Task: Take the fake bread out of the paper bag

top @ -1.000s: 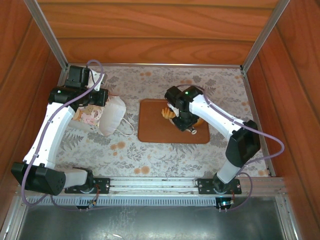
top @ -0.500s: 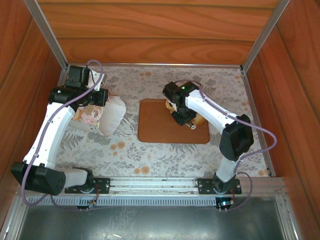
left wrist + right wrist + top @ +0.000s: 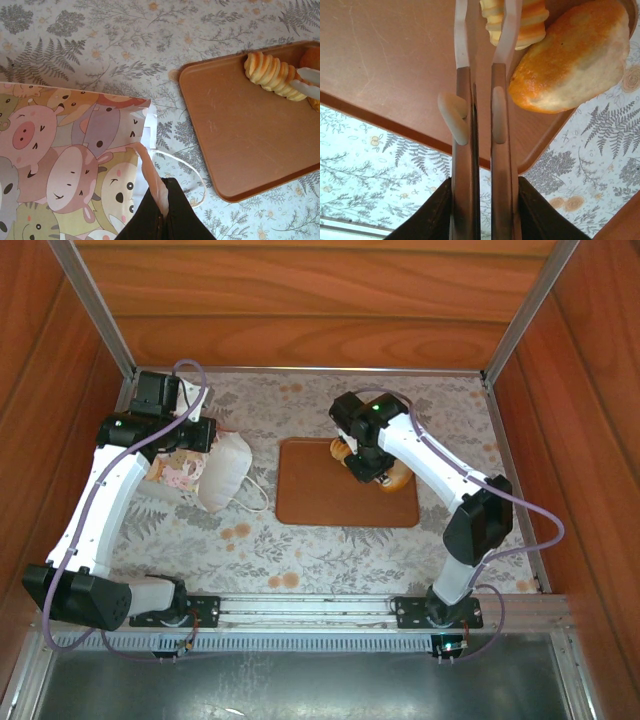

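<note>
The paper bag (image 3: 222, 472) lies at the left of the table, its cartoon-animal side (image 3: 75, 150) facing the left wrist camera. My left gripper (image 3: 210, 440) (image 3: 167, 189) is shut on the bag's top edge. One piece of fake bread, a ridged croissant (image 3: 341, 449) (image 3: 270, 72) (image 3: 535, 25), lies at the back of the brown tray (image 3: 310, 495). My right gripper (image 3: 349, 456) (image 3: 487, 7) holds a pair of tongs, their tips apart at the croissant's end. An oblong golden roll (image 3: 393, 479) (image 3: 575, 55) rests on the tray beside it. The bag's inside is hidden.
The tray (image 3: 240, 140) (image 3: 385, 60) sits mid-table on a fern-print cloth. A white cord handle (image 3: 256, 496) (image 3: 197, 175) lies loose between bag and tray. Wooden walls close in the back and both sides.
My right gripper has moved the croissant a little toward the tray's back edge, and its fingers have drawn closer together. The left arm and bag have not moved.
</note>
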`<state>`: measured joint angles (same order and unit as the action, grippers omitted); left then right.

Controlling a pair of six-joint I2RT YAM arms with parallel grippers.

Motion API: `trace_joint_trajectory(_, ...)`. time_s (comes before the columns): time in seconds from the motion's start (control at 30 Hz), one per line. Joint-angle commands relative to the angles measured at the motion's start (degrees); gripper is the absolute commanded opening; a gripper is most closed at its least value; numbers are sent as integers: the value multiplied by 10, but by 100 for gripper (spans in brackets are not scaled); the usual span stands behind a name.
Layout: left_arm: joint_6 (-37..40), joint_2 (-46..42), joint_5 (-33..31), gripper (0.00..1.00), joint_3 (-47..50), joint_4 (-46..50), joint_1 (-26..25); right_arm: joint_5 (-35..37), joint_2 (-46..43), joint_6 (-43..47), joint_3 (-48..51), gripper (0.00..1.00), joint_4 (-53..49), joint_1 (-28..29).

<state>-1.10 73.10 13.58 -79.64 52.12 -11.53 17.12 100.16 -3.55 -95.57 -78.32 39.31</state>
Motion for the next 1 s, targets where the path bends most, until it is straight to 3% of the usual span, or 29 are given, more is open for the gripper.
trace_joint_trajectory(0.0, 3, -10, -5, 0, 5, -10, -2, -64, -28, -11, 13, 30, -8, -3)
trace_joint_trajectory(0.17, 3, -10, -2, 0, 4, -10, -2, -130, -42, -34, 55, 31, 0, -2)
trace_joint_trajectory(0.53, 2, -9, 1, 0, -1, -10, -2, -8, -6, -63, 81, 32, 1, -8)
trace_joint_trajectory(0.97, 2, -15, -3, 0, 4, -10, -2, 25, 4, -56, 84, 34, 14, -32)
